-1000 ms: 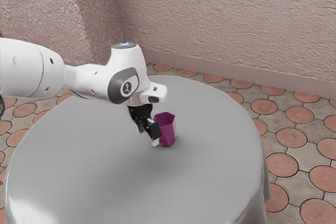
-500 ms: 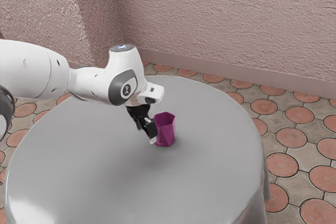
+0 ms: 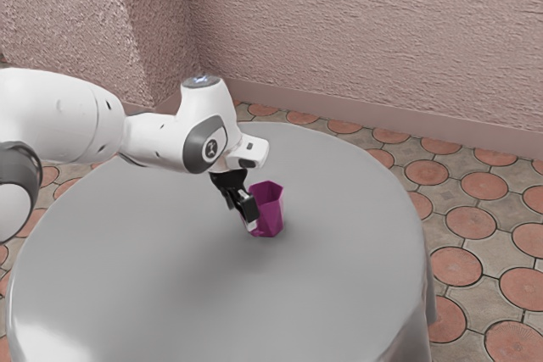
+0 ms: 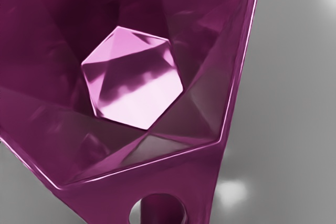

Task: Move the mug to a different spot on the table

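Standing upright near the middle of the round grey table (image 3: 153, 294), the magenta hexagonal mug (image 3: 270, 211) has the black gripper (image 3: 245, 208) low against its 9 o'clock side in the exterior view, though I cannot tell whether the jaws clamp it.

A mug (image 3: 267, 208) stands upright on the table (image 3: 170, 294), near the table's middle. The end effector (image 3: 247, 209) sits just beside the mug, on its side toward the exterior view's left, above the table. Behind the mug, past the table's far edge, lies the floor (image 3: 475, 184), then a wall (image 3: 382, 31).
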